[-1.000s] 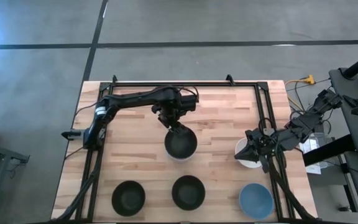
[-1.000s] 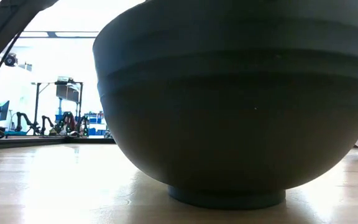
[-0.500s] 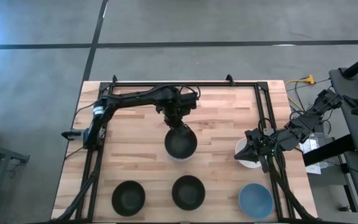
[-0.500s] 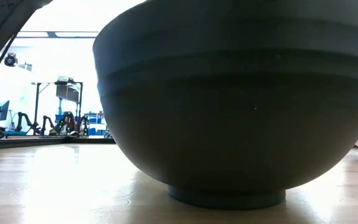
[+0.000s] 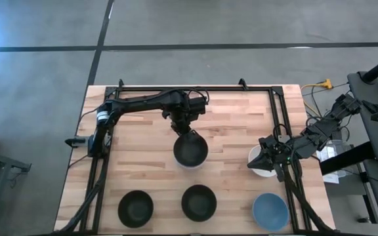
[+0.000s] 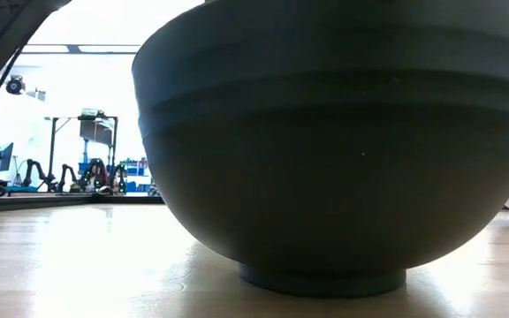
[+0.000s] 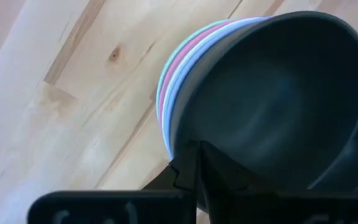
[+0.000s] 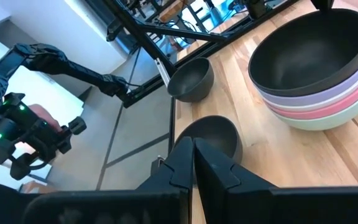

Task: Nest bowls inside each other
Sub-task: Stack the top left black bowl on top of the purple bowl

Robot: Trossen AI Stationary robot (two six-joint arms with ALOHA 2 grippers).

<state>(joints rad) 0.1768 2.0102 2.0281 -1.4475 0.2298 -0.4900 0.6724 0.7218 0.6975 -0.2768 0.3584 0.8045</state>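
Note:
At the table's middle stands a stack of nested bowls [image 5: 190, 151]: a black bowl [image 7: 278, 93] on top, with lavender, pink and mint green bowls [image 8: 319, 102] below it. My left gripper [image 5: 188, 132] is shut at the stack's far rim. Two black bowls [image 5: 135, 208] [image 5: 198, 202] and a blue bowl [image 5: 270, 211] stand along the near edge. My right gripper [image 5: 261, 161] is shut above a white bowl [image 5: 262, 172] at the right and hides part of it. My left gripper's shut fingertips [image 7: 191, 155] stand right at the far rim of the stack [image 7: 176, 134], coming from the table's far side and slanting down. Whether they touch the rim, I cannot tell. Whether my right gripper touches the white bowl under it cannot be told either.
A black metal frame [image 5: 195, 88] runs along the table's far edge and down both sides. In the low view one dark bowl [image 6: 334, 150] fills most of the picture. Bare wood lies left of the stack [image 5: 136, 151].
My left gripper has shut its fingers at the stack's far rim. The stack has stayed where it was.

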